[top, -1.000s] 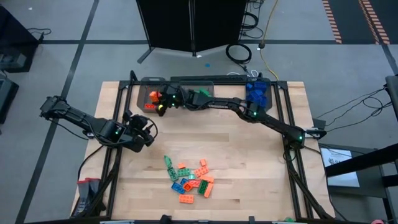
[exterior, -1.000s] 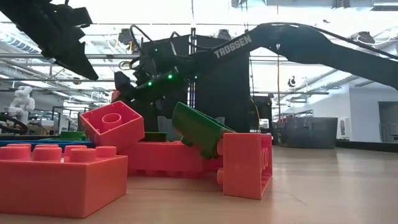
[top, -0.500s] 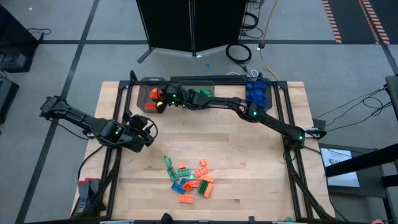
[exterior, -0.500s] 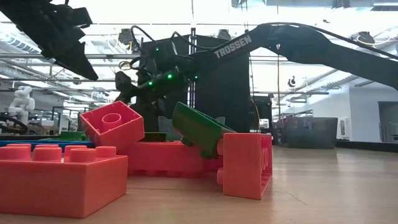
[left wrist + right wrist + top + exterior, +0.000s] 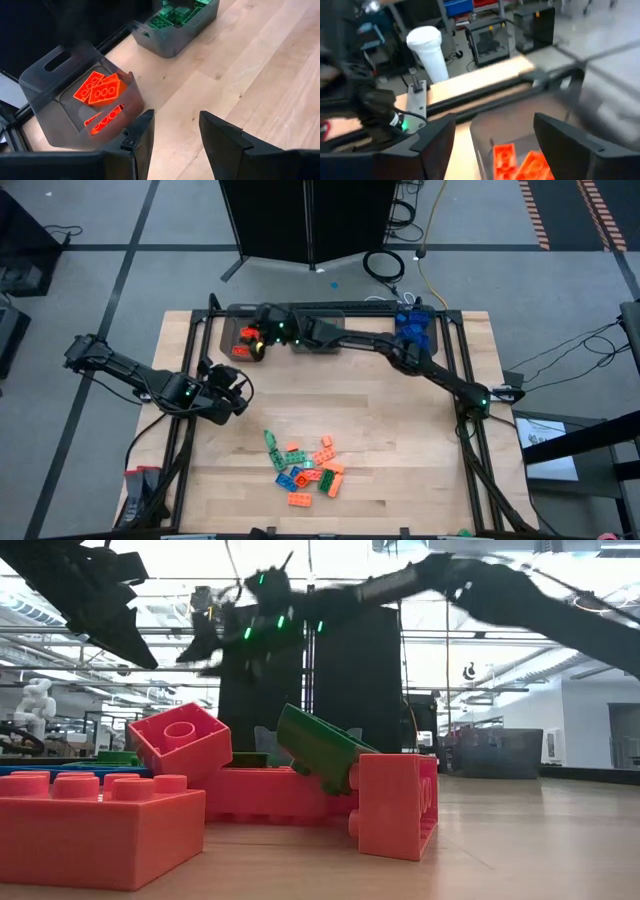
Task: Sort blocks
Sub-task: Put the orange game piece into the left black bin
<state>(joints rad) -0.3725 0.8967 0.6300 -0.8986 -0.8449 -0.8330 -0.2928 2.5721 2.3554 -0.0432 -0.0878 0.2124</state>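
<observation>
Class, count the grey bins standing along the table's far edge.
3: the bin with orange blocks on the left, the bin with green blocks in the middle, the bin with blue blocks on the right.

A robotics laboratory or industrial test hall, as shown by the grey tiled floor (image 5: 90, 220) with hazard-striped tape (image 5: 540, 215), loose cables (image 5: 385, 265) trailing beside the wooden table (image 5: 400, 470), and a tall black cabinet (image 5: 305, 220) standing behind it. The low view looks across the table into an open hall with ceiling trusses and strip lighting (image 5: 330, 560), shelving, and equipment racks (a white humanoid figure (image 5: 35, 705) stands at the far left). The right wrist view adds a white cylindrical container (image 5: 427, 52), a black cabinet on castors (image 5: 490, 42), and blue storage bins (image 5: 457, 6)
</observation>
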